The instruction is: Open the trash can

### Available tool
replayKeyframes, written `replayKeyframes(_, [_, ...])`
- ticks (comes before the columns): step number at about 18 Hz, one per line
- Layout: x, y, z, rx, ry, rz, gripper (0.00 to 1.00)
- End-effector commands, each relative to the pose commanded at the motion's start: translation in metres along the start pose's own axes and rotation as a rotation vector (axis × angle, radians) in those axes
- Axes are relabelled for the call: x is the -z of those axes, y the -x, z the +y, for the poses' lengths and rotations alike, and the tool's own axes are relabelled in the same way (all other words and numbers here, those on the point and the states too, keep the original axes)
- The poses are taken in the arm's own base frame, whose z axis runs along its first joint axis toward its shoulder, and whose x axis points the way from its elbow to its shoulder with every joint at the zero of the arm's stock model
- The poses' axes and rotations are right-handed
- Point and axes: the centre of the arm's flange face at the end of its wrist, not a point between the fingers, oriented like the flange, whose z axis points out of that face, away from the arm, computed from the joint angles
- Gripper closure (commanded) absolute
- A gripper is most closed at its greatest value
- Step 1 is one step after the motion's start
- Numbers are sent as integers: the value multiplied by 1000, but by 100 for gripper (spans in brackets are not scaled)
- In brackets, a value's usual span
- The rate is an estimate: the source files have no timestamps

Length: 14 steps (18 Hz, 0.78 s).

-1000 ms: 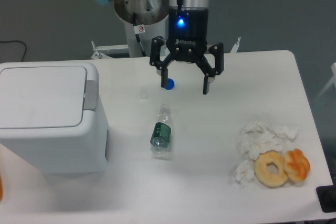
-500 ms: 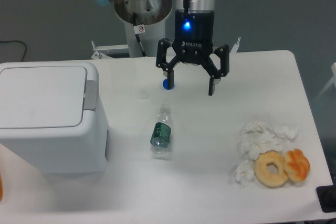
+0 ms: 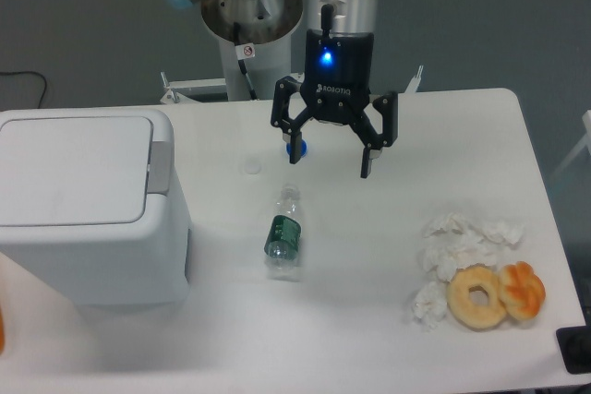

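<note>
The black two-finger tool (image 3: 331, 161), jaws spread and empty, is hovering at twelve o'clock while the large boxy white plastic trash can (image 3: 88, 205) is sitting closed at nine o'clock; a sweep toward it at this height would pass well above the clear plastic bottle (image 3: 283, 233).

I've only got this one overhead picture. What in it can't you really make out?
- Trash can: its inside is hidden by the closed lid, and its left side is cut off by the picture edge.
- Blue object: partly hidden behind a finger of the open hand.
- Orange thing at the left edge: mostly cut off.
- Black object at the bottom right corner: cut off.
</note>
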Motion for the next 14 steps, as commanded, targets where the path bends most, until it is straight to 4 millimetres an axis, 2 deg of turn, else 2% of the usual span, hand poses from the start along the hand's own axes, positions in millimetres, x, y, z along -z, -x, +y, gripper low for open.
replayKeyframes(4, [-5,-4,-4,182,-38,53,0])
replayKeyframes(10, [-9,-22,-18,272,-104,158,0])
replayKeyframes(14, [-13,-41,-30,289,-113,201,0])
